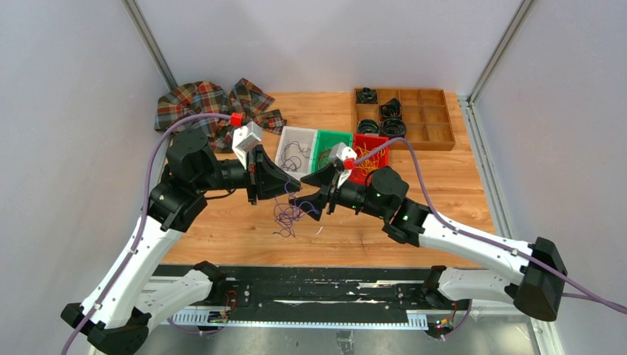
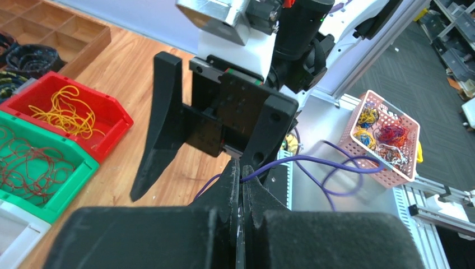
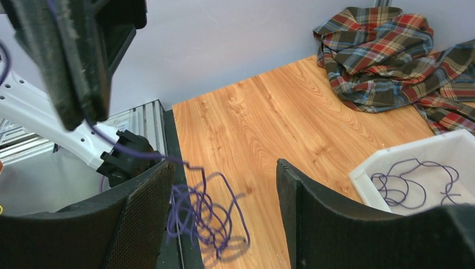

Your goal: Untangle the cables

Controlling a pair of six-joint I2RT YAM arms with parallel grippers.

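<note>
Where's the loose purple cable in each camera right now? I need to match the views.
Top external: the purple cable is a small tangle near the centre of the picture.
Left wrist: it runs right from the shut fingertips of the left gripper, lower centre.
Right wrist: it dangles as a blurred tangle at bottom, left of centre.
Shared landmark: the white bin.

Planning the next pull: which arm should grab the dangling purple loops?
Right, likely: the right claw is open beside the purple loops, while the left claw is shut on them higher up, holding them off the table.
</note>
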